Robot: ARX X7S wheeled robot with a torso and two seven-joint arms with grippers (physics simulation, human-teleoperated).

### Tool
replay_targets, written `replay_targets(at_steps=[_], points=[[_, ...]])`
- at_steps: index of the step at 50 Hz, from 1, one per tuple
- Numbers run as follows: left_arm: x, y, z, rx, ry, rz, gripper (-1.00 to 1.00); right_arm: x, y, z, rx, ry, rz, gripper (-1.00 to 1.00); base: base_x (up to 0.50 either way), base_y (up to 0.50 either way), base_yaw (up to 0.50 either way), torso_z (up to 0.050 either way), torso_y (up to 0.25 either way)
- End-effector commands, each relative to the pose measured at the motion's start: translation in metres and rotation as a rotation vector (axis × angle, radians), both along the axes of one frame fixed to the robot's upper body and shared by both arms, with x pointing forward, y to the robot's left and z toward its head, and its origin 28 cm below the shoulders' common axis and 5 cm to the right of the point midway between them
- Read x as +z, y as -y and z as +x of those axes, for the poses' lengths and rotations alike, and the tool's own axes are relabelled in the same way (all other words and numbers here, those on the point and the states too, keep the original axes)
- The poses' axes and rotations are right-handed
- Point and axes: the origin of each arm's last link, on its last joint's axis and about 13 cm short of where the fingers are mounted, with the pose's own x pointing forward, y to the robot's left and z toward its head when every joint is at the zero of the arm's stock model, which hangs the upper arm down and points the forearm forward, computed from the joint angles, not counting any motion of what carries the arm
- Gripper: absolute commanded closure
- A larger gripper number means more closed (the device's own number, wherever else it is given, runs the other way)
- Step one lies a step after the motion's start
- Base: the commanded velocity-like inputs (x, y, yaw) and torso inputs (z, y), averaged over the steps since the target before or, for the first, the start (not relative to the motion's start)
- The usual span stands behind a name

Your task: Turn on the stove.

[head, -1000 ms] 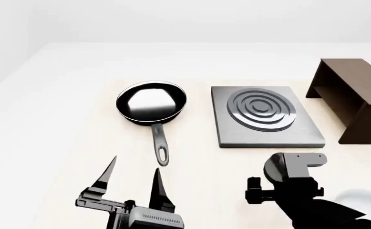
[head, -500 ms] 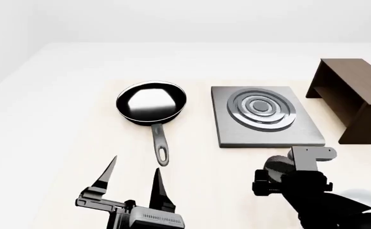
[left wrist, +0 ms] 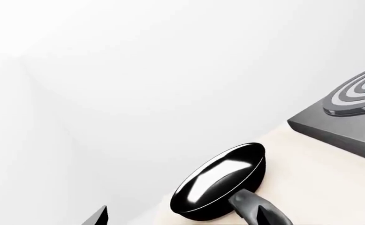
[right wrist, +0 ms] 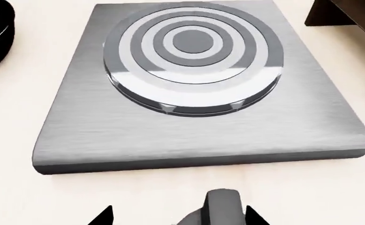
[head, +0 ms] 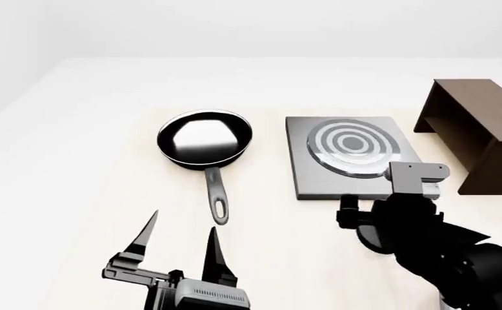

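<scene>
Grey stove [head: 353, 155] sitting at table's [head: 79, 155] 2 o'clock. Right gripper [right wrist: 177, 218] hovering just before its near edge, probably leaving the turned knob; spread unclear. Left gripper [head: 179, 237] idling, prongs apart, holding nothing.

The table [head: 79, 129] is free around the stove [head: 320, 177]; a frying pan [head: 204, 139] stands left, a wooden box [head: 479, 129] right.

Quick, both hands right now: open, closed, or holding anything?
Left hand: open, holding nothing, fingers spread over bare table near the pan handle.
Right hand: open, holding nothing, fingertips either side of the knob in front of the stove.
</scene>
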Motion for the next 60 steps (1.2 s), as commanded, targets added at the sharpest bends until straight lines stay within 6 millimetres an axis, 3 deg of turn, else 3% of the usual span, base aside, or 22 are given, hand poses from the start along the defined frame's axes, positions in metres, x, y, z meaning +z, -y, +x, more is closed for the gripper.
replay_targets(at_steps=[1, 4, 9, 13, 20, 30, 33, 41, 46, 60], points=[[-0.001, 0.000, 0.001, 0.001, -0.004, 0.003, -1.00, 0.027, -0.009, 0.014, 0.030, 0.077, 0.070, -1.00, 0.00, 0.00, 0.00, 0.000, 0.000], [-0.001, 0.000, 0.001, 0.001, -0.004, 0.003, -1.00, 0.029, -0.009, 0.014, 0.030, 0.093, 0.097, -1.00, 0.00, 0.00, 0.00, 0.000, 0.000], [0.001, 0.000, 0.000, 0.000, -0.002, 0.001, -1.00, 0.044, -0.016, 0.003, 0.081, 0.284, 0.160, -1.00, 0.00, 0.00, 0.00, 0.000, 0.000], [-0.001, -0.001, 0.000, 0.002, -0.001, -0.009, -1.00, 0.036, -0.016, 0.006, 0.072, 0.311, 0.189, -1.00, 0.00, 0.00, 0.00, 0.000, 0.000], [0.000, 0.000, 0.000, 0.001, 0.000, -0.009, -1.00, 0.039, -0.018, 0.004, 0.019, 0.542, 0.223, -1.00, 0.00, 0.00, 0.00, 0.000, 0.000], [-0.002, -0.001, -0.001, 0.000, 0.002, -0.003, -1.00, 0.014, -0.035, -0.015, 0.092, 0.707, 0.207, -1.00, 0.00, 0.00, 0.00, 0.000, 0.000], [0.000, 0.000, -0.002, 0.000, 0.002, -0.001, -1.00, 0.011, -0.037, -0.021, 0.087, 0.768, 0.294, -1.00, 0.00, 0.00, 0.00, 0.000, 0.000], [0.000, 0.000, -0.002, 0.001, 0.003, -0.002, -1.00, 0.011, -0.035, -0.034, -0.012, 0.921, 0.291, -1.00, 0.00, 0.00, 0.00, 0.000, 0.000], [0.001, 0.000, -0.002, 0.000, 0.005, -0.003, -1.00, -0.003, -0.038, -0.042, 0.006, 1.028, 0.304, -1.00, 0.00, 0.00, 0.00, 0.000, 0.000], [0.001, 0.000, -0.001, -0.001, 0.005, -0.006, -1.00, -0.038, -0.053, -0.072, 0.029, 1.247, 0.118, -1.00, 0.00, 0.00, 0.00, 0.000, 0.000]])
